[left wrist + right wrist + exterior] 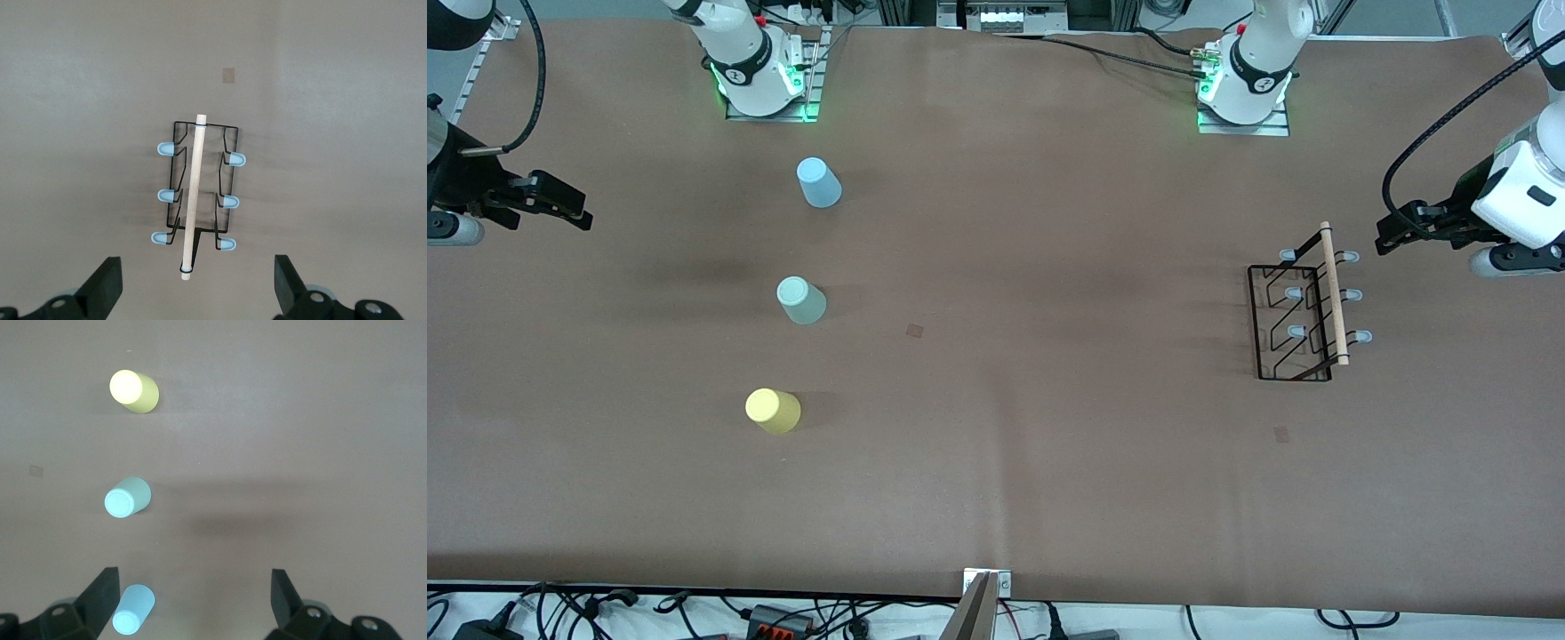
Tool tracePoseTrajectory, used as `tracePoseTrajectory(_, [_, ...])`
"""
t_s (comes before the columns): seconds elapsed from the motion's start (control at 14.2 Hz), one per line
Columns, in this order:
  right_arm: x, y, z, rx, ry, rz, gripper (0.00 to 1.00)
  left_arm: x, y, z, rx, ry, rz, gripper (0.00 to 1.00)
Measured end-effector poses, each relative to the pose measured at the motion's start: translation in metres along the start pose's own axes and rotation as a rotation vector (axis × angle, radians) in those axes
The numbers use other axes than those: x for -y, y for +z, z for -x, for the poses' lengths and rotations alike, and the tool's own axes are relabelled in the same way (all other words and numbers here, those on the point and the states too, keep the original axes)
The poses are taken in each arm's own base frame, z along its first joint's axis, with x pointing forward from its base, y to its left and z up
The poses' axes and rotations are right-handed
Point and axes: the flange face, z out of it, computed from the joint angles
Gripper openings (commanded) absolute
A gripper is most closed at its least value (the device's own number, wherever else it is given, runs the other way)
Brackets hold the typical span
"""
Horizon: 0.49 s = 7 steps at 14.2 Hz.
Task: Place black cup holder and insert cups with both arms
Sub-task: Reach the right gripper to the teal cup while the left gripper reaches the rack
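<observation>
**Three light cups, one wiry rack, nothing picked up yet**

Three cups stand upside down on the bench (996, 498) toward the right arm's end: the yellow cup (773, 411) nearest the camera, the mint-green cup (801, 300) next, the light blue cup (818, 182) farthest. They look light, smooth and slippery; I'd pinch across the tapered wall. The black cup holder (1303, 309), toward the left arm's end, looks stiff and light, best taken by its wooden rod (1334, 293). The left tool (199, 288) and the right tool (193, 600) both hang wide open, empty.

No text, label or number is showing clearly enough to read. Nothing readable is appearing on any object.
</observation>
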Motion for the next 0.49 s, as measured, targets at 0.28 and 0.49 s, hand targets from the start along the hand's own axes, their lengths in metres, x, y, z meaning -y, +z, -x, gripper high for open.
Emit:
tracePoseTrajectory(0.28, [0.0, 0.0, 0.0, 0.0, -0.001, 0.0, 1.0, 0.0, 0.001, -0.001, 0.002, -0.001, 0.0, 1.0])
tracePoseTrajectory(0.49, [0.0, 0.0, 0.0, 0.0, -0.001, 0.0, 1.0, -0.001, 0.013, -0.006, 0.023, 0.004, 0.002, 1.0])
